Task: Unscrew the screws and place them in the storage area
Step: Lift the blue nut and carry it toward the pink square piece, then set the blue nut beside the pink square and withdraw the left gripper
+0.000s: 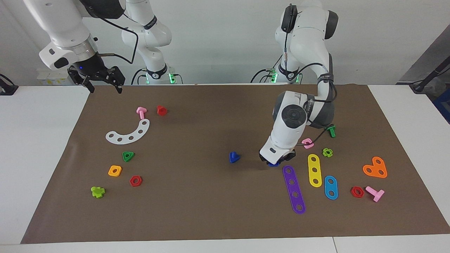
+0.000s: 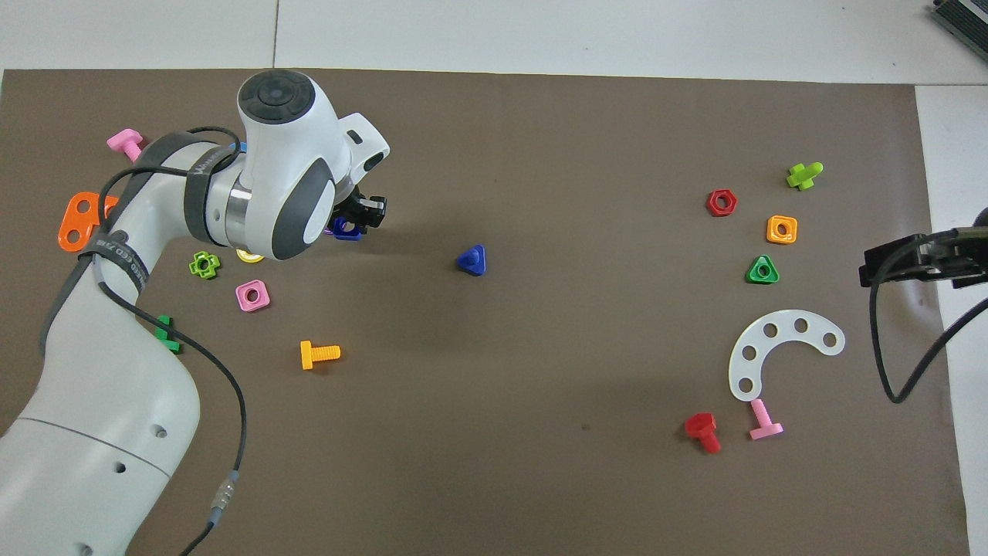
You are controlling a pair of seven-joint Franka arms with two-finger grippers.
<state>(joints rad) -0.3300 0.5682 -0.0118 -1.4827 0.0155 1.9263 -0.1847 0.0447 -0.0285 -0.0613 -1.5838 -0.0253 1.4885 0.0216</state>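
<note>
Between left gripper fingers: blue nut

bolt on mat, nut beside strip

**Readable text: almost none**

Dark bands with pale lettering are worn on the left arm; one is seen near the wrist, one along the forearm. The lettering cannot be made out in either view. A similar band with small pale marks is seen on the right arm in the facing view, also unreadable. No letters, numbers or signs are found on the toy pieces, on the brown mat or on the white table.
</note>
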